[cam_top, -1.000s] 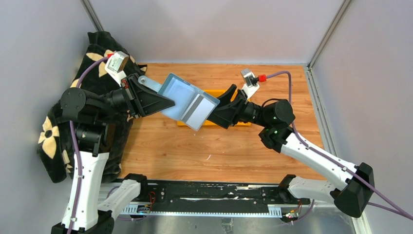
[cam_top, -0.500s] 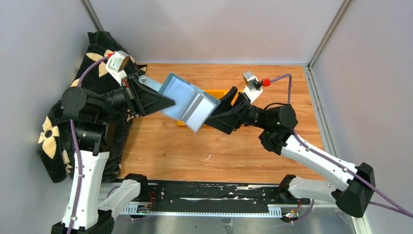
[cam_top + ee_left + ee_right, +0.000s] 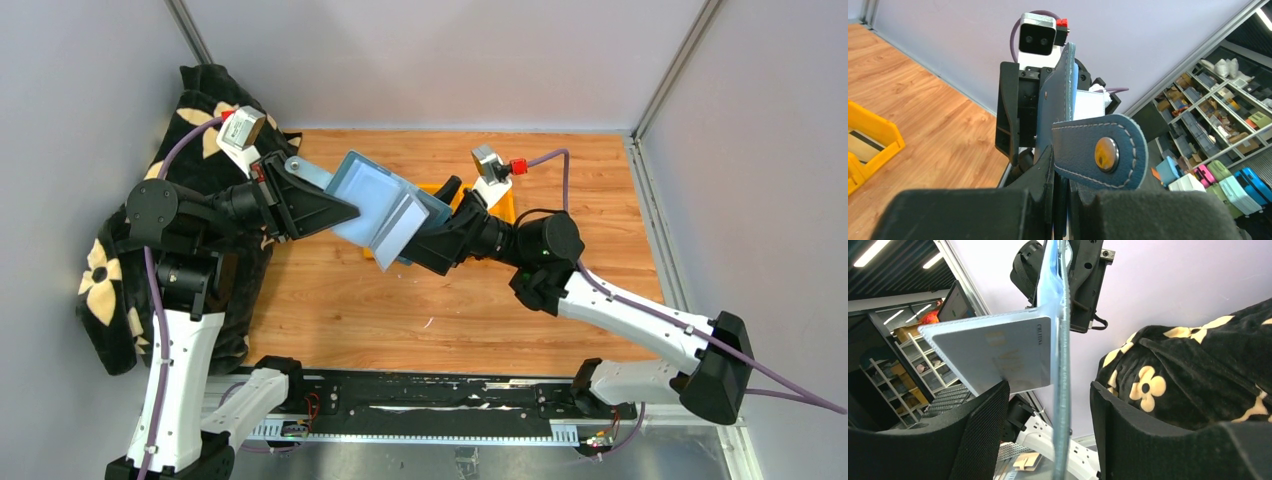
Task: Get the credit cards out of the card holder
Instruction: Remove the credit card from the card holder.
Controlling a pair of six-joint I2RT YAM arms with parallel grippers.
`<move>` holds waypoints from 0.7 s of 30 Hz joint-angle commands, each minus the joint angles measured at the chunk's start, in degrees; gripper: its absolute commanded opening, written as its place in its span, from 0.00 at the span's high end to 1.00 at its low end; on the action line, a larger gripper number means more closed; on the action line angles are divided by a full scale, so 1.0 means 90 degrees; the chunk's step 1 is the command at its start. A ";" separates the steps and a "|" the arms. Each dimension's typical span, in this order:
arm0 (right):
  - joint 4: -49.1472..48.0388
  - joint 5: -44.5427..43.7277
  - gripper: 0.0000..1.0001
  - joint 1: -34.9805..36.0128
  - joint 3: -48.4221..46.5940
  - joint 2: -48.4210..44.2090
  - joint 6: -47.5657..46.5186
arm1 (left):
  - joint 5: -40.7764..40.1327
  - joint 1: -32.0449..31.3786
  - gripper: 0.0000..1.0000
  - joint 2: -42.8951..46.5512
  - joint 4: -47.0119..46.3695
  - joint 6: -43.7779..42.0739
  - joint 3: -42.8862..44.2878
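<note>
Teal-blue card holder (image 3: 365,190) with pale stitching, lighter blue inside; brassy round snap (image 3: 1106,154) on its strap. Silvery-grey credit card (image 3: 998,357) with faint lettering. Yellow bin (image 3: 875,137) toward the far edge of the table (image 3: 450,310), warm orange-brown wood grain. Black cloth (image 3: 100,290) patterned with cream flowers at the left edge. Black fingers (image 3: 983,440); purple cable (image 3: 650,310).

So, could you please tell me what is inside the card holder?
One silvery-grey credit card sits in a clear sleeve of the open card holder. Whether more cards sit deeper inside cannot be seen, because the holder's own flaps cover that.
</note>
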State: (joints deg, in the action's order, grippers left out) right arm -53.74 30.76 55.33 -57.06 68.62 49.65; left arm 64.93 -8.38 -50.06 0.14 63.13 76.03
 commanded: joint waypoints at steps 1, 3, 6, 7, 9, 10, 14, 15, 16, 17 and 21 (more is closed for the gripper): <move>-0.0361 -0.0552 0.36 0.0306 -0.0213 -0.0096 -0.0341 | 0.0011 0.0004 1.00 0.0109 0.0174 -0.0334 -0.0047; -0.0121 -0.0892 0.35 0.0421 -0.0234 -0.0149 -0.0625 | -0.0022 0.0004 1.00 0.0132 0.0344 -0.0512 -0.0063; 0.0633 -0.1412 0.35 0.0614 -0.0357 -0.0264 -0.1190 | -0.0056 0.0004 1.00 0.0177 0.0420 -0.0632 -0.0100; 0.0781 -0.1638 0.37 0.0700 -0.0359 -0.0313 -0.1379 | -0.0061 0.0004 1.00 0.0191 0.0493 -0.0701 -0.0107; 0.1125 -0.1985 0.42 0.0853 -0.0448 -0.0365 -0.1732 | -0.0113 0.0004 1.00 0.0221 0.0718 -0.1022 -0.0118; 0.1382 -0.2089 0.47 0.0916 -0.0535 -0.0372 -0.1867 | -0.0146 0.0004 1.00 0.0239 0.0880 -0.1196 -0.0108; 0.1807 -0.2290 0.63 0.1060 -0.0692 -0.0411 -0.2154 | -0.0307 0.0004 1.00 0.0314 0.1512 -0.1959 -0.0049; 0.1924 -0.2324 0.65 0.1073 -0.0714 -0.0432 -0.2206 | -0.0372 0.0002 1.00 0.0325 0.1697 -0.2171 -0.0009; 0.2025 -0.2341 0.66 0.1083 -0.0741 -0.0457 -0.2272 | -0.0422 0.0003 1.00 0.0335 0.1846 -0.2365 0.0031; 0.2150 -0.2356 0.67 0.1086 -0.0763 -0.0481 -0.2342 | -0.0473 0.0004 0.98 0.0346 0.1941 -0.2488 0.0054; 0.2537 -0.2461 0.76 0.1092 -0.0668 -0.0704 -0.2484 | -0.0561 0.0004 0.93 0.0378 0.2101 -0.2716 0.0116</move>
State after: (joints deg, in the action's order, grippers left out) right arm -34.48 10.81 64.16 -61.80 65.06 30.79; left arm 61.21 -8.38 -46.98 14.79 43.77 75.68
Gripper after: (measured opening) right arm 0.280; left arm 0.111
